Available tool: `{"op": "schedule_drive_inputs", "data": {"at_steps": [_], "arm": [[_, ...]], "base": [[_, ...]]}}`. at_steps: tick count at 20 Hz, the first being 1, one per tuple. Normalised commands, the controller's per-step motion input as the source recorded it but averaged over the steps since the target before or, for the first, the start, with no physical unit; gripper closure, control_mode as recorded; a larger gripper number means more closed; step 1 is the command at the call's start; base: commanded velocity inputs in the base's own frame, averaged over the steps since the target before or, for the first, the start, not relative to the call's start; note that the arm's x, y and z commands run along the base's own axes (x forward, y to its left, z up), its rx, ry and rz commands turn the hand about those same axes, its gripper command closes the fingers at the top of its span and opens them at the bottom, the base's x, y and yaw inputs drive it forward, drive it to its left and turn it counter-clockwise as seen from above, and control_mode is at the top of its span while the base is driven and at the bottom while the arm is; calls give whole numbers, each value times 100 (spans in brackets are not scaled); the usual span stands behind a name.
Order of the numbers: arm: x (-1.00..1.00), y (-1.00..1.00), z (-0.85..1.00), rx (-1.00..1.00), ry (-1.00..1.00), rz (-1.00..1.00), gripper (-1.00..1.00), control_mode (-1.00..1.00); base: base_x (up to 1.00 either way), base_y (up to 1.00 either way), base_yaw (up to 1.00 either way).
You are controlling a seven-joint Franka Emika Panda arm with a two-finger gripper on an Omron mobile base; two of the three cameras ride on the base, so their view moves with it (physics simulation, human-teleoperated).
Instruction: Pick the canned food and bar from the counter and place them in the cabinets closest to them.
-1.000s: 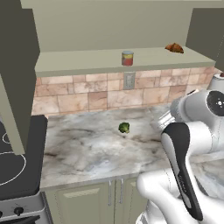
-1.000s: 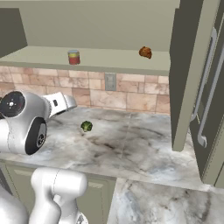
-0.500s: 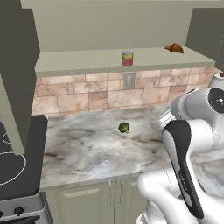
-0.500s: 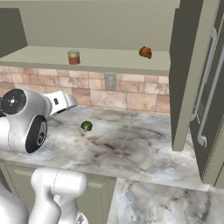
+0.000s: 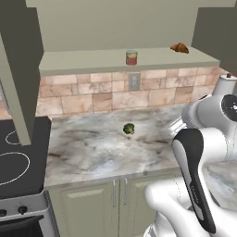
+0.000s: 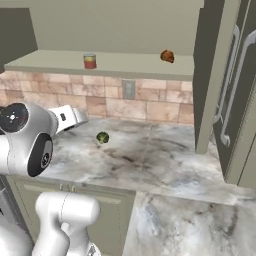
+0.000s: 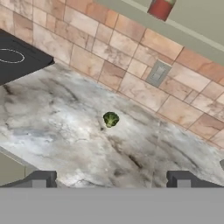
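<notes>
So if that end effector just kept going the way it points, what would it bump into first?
Probably the counter, near the broccoli. The open end effector points down at bare stone; depth is unclear.

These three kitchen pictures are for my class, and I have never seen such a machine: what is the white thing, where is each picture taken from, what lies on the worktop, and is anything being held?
All of it is a computer-rendered kitchen. The white shape is a robot arm on a base that can drive. Two cameras ride on that base behind the arm, one to its left and one to its right, so both show the same scene from two sides. The third camera sits on the hand and looks along the gripper; the two dark stubs at the bottom are its fingertips. They stand wide apart with nothing between them, so nothing is held.

On the marbled counter lies a small green broccoli floret. Above it, on the open cabinet shelf, stand a can and a brownish item too small to name. A stove is at the left.
</notes>
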Motion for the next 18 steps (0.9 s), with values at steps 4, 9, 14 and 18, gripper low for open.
{"op": "schedule_drive_inputs", "data": {"at_steps": [4, 9, 14, 18], "arm": [[0, 0, 0, 0, 0, 0, -100, 100], [0, 0, 0, 0, 0, 0, -100, 100], [0, 0, 0, 0, 0, 0, -100, 100], [0, 0, 0, 0, 0, 0, -100, 100]], "base": [[-45, 0, 1], [-40, 0, 1], [-46, 0, 1], [-53, 0, 2]]}}
